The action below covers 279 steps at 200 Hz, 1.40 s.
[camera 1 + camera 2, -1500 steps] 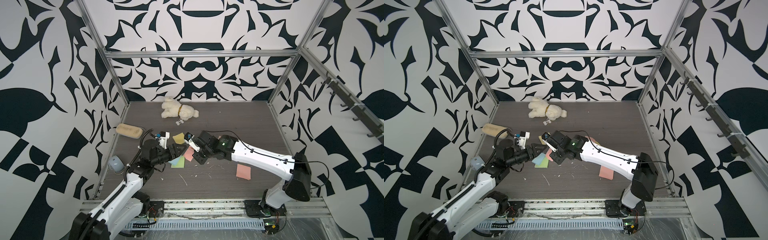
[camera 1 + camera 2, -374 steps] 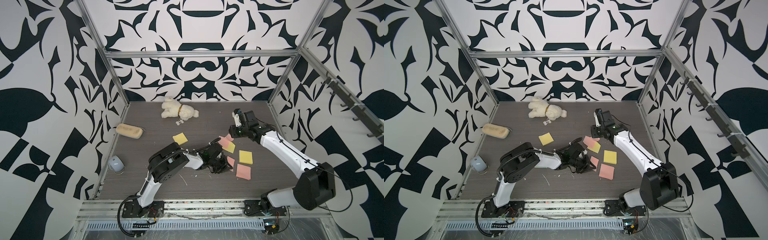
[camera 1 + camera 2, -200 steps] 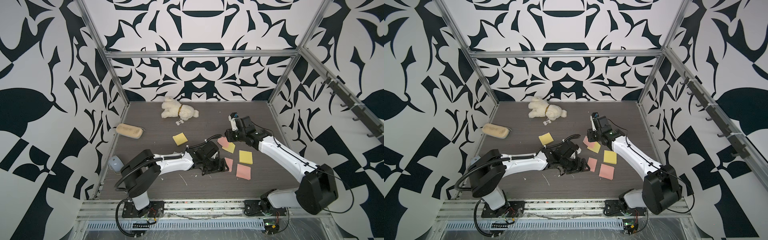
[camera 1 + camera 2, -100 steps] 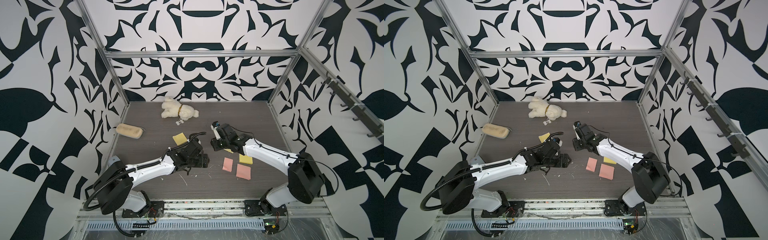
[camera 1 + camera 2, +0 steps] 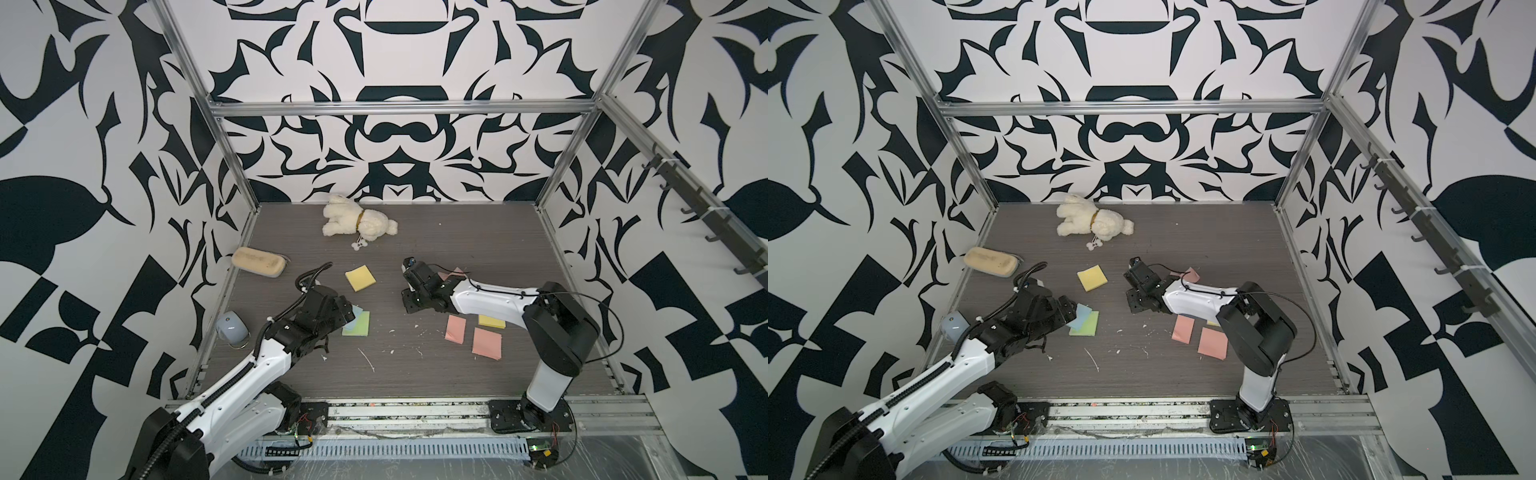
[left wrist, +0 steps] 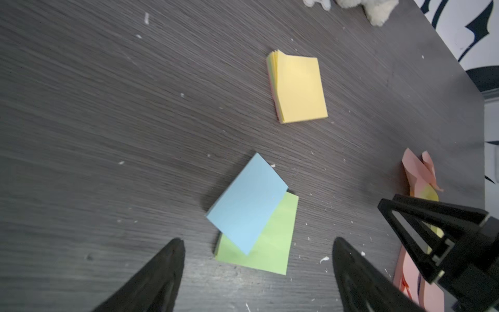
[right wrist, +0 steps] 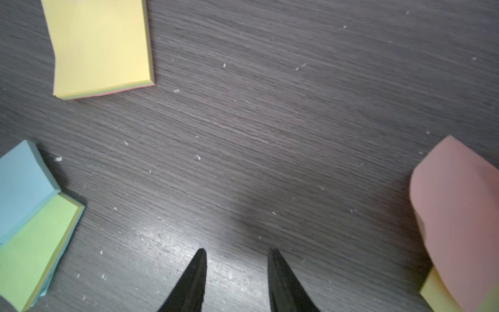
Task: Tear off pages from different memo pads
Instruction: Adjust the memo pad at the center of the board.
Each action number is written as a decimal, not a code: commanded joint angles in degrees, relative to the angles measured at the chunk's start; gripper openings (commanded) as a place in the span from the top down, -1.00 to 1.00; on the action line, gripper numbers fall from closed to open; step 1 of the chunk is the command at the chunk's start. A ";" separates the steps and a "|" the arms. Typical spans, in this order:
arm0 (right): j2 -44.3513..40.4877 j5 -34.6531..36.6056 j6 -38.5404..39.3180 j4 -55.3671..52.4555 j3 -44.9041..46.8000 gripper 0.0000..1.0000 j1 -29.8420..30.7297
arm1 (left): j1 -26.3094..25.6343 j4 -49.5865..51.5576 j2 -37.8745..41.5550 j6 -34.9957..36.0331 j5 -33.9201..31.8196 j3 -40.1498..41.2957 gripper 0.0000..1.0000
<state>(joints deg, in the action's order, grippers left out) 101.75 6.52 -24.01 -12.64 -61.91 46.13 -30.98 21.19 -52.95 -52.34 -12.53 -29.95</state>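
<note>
Blue memo pad [image 6: 247, 202], askew atop green memo pad [image 6: 270, 248]: likely next page source.
Left gripper [image 6: 256, 240] spread wide above it; pinch one top-sheet corner only. Right gripper [image 7: 236, 250] half-parted, empty; yellow memo pad [image 6: 299, 89] beyond.

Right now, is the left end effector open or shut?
Open. In the left wrist view the black fingers of the left end effector stand wide apart, gripping nothing.
</note>
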 commanded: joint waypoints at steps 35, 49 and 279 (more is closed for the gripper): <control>1.86 -1.16 -3.38 -2.32 -3.63 0.17 6.14 | 4.24 7.86 -3.00 -0.75 2.41 -0.82 -0.78; 2.74 -1.63 -5.06 -2.23 -4.11 0.18 8.00 | 4.61 7.65 -3.39 -0.52 4.20 -0.87 -0.79; 18.47 -18.43 -23.54 4.01 -22.08 0.08 -1.99 | 22.73 -22.11 -28.34 8.18 18.96 -10.00 -0.63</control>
<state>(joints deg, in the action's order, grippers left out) 118.96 -9.39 -45.43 -10.76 -80.88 43.16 -10.24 3.92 -74.96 -46.70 5.65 -35.05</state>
